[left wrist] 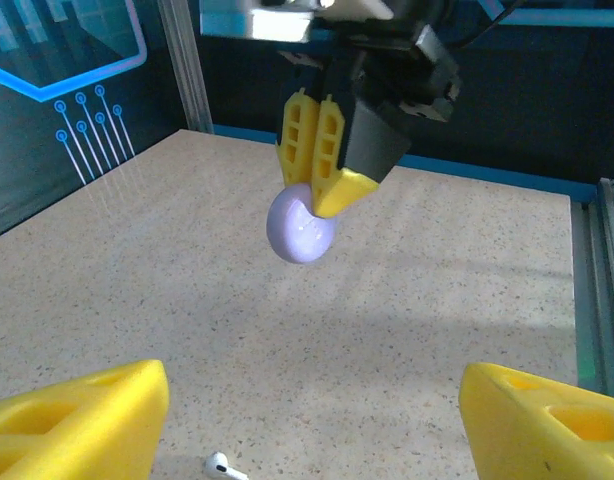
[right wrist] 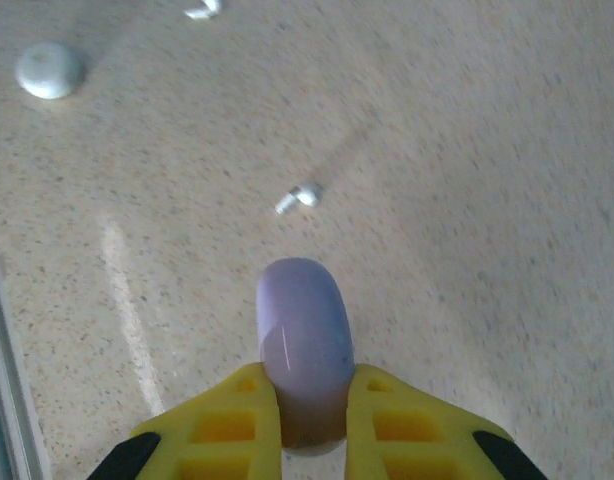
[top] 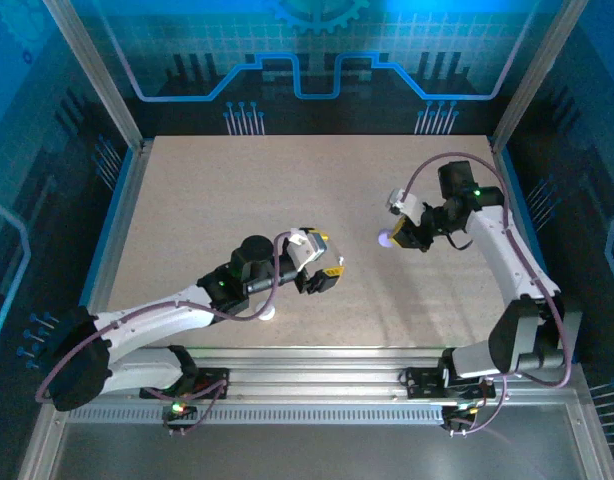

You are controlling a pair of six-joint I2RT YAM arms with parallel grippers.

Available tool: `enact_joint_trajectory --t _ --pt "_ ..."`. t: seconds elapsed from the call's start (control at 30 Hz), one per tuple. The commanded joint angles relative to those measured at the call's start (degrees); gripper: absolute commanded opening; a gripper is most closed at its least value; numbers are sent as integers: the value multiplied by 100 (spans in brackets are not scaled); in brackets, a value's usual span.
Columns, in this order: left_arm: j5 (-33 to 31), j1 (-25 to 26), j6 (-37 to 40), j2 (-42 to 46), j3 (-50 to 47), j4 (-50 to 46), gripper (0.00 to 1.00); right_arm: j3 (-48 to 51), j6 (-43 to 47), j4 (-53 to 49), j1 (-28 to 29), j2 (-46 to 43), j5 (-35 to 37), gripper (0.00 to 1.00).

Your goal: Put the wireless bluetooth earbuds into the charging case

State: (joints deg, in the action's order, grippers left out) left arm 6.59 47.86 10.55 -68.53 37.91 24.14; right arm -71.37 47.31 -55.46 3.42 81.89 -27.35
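The right gripper [right wrist: 309,400] is clamped tight on a pale purple charging case [right wrist: 302,320], lifted off the table [right wrist: 487,150]. A white earbud [right wrist: 299,196] lies on the table at its twelve o'clock, a white case [right wrist: 49,70] at ten. The left gripper [left wrist: 307,425] gapes wide, holding nothing.

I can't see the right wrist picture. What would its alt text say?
The right gripper clamps a pale purple case above a speckled table. A small white earbud lies beyond it, and a round white case sits at top left.
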Motion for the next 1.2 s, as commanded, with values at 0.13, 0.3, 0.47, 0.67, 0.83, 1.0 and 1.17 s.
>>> enact_joint_trajectory --t 0.13,0.3,0.47,0.67,0.83,1.0,1.17 --pt "-179 15 97 -300 405 -380 77 -631 -523 -485 -489 767 503 15" --pt "-202 13 53 -402 437 -419 76 -1006 -707 -575 -596 1415 890 15" --pt "-280 13 -13 -455 431 -440 76 -1462 -795 -785 -735 2136 1156 16" --pt "-321 15 -8 -580 523 -495 76 -2042 -1093 -1048 -947 2944 1222 16" --pt "-360 16 -12 -689 612 -490 76 -2389 -1075 -1265 -1010 3444 1179 16" --pt "-358 13 -18 -788 706 -526 76 -2778 -1047 -1543 -1045 3895 1206 16" --pt "-246 13 -33 -867 782 -577 76 -3115 -980 -1774 -1085 4221 1189 16"
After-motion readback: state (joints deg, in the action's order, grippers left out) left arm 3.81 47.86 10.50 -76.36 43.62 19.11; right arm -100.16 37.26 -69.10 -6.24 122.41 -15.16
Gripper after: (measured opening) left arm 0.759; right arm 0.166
